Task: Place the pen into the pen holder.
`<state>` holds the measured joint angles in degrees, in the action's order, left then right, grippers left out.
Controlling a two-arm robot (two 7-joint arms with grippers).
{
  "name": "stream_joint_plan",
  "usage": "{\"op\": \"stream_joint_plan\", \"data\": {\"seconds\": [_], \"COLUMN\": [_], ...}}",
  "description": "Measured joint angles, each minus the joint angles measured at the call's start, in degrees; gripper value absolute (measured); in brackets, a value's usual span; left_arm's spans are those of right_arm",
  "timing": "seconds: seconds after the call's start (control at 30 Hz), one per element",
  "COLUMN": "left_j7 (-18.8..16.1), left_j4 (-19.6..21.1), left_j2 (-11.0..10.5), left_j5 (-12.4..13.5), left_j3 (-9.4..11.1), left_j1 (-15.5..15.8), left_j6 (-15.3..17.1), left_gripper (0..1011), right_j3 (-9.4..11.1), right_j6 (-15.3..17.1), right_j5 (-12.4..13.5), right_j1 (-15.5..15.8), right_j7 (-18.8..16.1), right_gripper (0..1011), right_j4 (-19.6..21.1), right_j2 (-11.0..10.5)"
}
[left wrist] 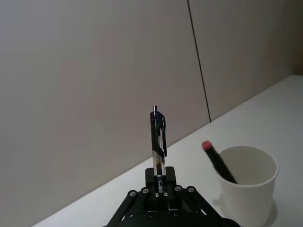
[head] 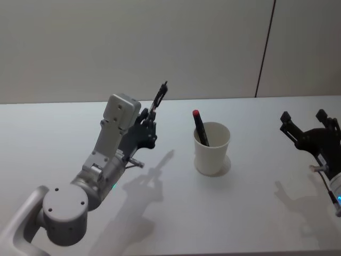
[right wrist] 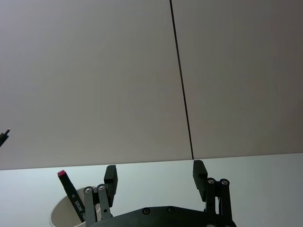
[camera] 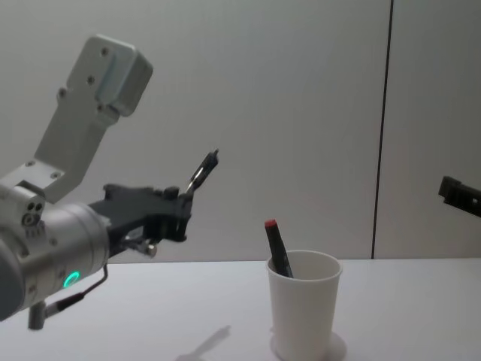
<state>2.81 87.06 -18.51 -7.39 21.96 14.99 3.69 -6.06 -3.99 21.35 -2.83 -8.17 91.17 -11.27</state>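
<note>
Pen (head: 159, 96) is clamped in the left gripper (head: 151, 114), whose fingers close on the lower part of its barrel. The end with the clip and push button sticks out free past the fingers. From the chest view the pen (camera: 201, 173) leans up and toward the side of the holder (camera: 304, 316). It is to the left of the holder, well apart from it and higher than its rim. The left wrist view shows the pen (left wrist: 158, 146) gripped at the barrel by the left gripper (left wrist: 160, 182), with the holder (left wrist: 248, 189) farther off.

The holder (head: 212, 152) is a white paper cup and stands upright on the white table (head: 256, 202). Inside it there is a black marker (head: 200, 128) with a red cap. The marker leans on the rim at the left side of the holder, and its red end rises above the rim.

The right gripper (head: 302, 116) is to the right of the holder, well apart from it and above the table. Its fingers are spread and nothing is between them. In the right wrist view the right gripper (right wrist: 155, 175) faces the wall, with the holder (right wrist: 64, 215) and the marker (right wrist: 71, 196) beside one finger.
</note>
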Motion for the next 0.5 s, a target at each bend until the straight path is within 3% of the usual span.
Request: {"op": "stream_joint_plan", "data": {"seconds": [0.17,0.5], "left_j7": [3.42,10.25], "left_j4": [-2.01,-6.43], "left_j2": [0.58,2.00], "left_j5": [1.04,1.65], "left_j3": [-0.04,-0.07], "left_j1": [1.33,4.33], "left_j6": [-6.75,-16.55], "left_gripper": [135,135], "right_j3": [0.00,0.00], "right_j6": [0.00,0.00], "right_j5": [0.00,0.00], "right_j1": [0.00,0.00], "right_j7": [0.00,0.00], "right_gripper": [1002,1002], "right_j4": [0.00,0.00], "right_j2": [0.00,0.00]}}
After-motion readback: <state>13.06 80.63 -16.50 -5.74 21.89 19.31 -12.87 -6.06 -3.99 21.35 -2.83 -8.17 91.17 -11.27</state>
